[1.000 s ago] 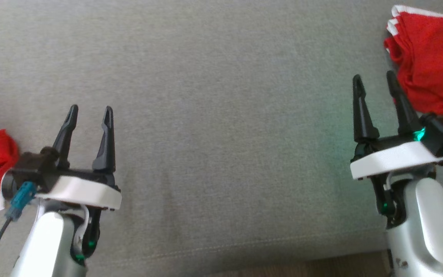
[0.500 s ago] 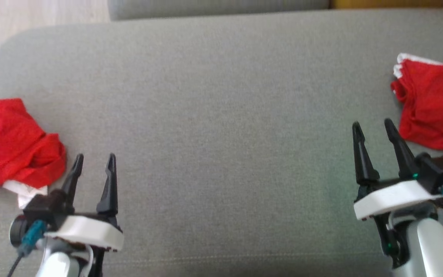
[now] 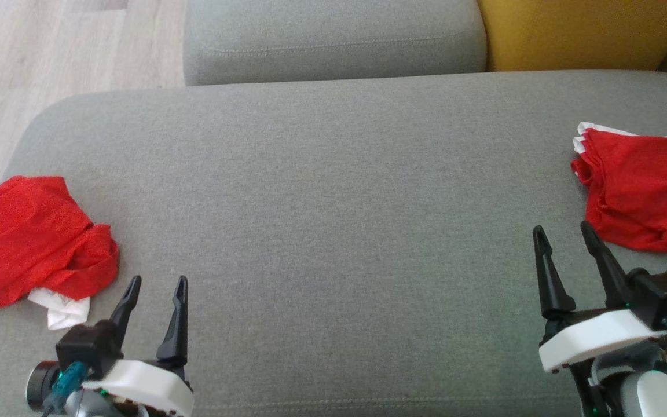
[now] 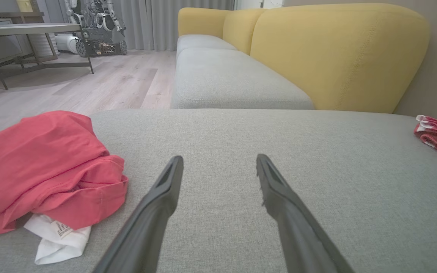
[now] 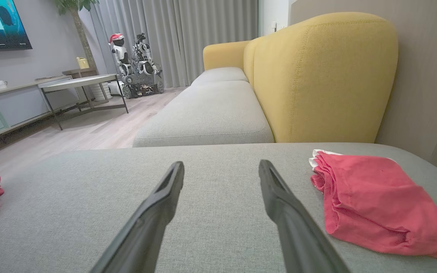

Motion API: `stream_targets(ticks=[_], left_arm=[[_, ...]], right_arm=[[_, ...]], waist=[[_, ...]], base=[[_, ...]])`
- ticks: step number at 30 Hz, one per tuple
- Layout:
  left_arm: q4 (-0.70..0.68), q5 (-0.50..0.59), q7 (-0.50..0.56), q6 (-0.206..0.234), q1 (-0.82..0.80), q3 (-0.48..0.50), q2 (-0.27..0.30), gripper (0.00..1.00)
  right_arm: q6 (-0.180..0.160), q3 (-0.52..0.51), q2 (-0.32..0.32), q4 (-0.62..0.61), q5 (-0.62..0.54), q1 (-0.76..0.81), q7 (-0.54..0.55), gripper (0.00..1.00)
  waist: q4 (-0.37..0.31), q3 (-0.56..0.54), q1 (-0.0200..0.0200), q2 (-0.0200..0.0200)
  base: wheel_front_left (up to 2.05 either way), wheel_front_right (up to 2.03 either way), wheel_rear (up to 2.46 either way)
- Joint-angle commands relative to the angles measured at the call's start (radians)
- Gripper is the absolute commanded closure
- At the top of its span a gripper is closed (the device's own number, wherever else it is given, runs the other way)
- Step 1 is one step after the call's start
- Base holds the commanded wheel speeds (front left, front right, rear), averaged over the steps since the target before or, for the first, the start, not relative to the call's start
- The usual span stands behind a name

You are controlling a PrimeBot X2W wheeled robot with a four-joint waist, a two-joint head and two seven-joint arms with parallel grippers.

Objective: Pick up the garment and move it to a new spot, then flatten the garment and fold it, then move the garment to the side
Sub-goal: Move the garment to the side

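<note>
A crumpled red garment with white fabric under its near edge lies at the left end of the grey cushion. It appears in the left wrist view, left of my fingers. My left gripper hovers open and empty just right of it, also seen from its wrist. A second red garment, folded flat with a white edge, lies at the right end. My right gripper is open and empty just left of its near corner.
A yellow backrest and another grey seat stand behind the cushion. Wooden floor lies off the far left. A low table and a parked robot stand across the room. Bare cushion stretches between the garments.
The head camera has tilted up, so the whole picture slid down and the sofa back and floor came into view. Both grippers stay open and empty; neither garment has moved.
</note>
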Motion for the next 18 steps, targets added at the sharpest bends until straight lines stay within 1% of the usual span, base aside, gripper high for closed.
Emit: stream_targets(ticks=[1, 18], left_arm=[[-0.037, 0.008, -0.002, 0.007, -0.038, 0.032, 0.021, 0.0], [-0.046, 0.009, 0.007, 0.017, -0.042, 0.017, 0.031, 0.0]], right_arm=[[-0.001, 0.021, -0.003, -0.042, -0.005, -0.029, 0.001, 0.0], [-0.001, 0.006, -0.003, -0.051, 0.003, -0.019, 0.009, 0.0]], waist=[[0.001, -0.002, 0.0001, -0.0001], [0.007, -0.006, 0.0001, -0.0001]], base=[[0.0, 0.0, 0.0], [0.0, 0.0, 0.0]])
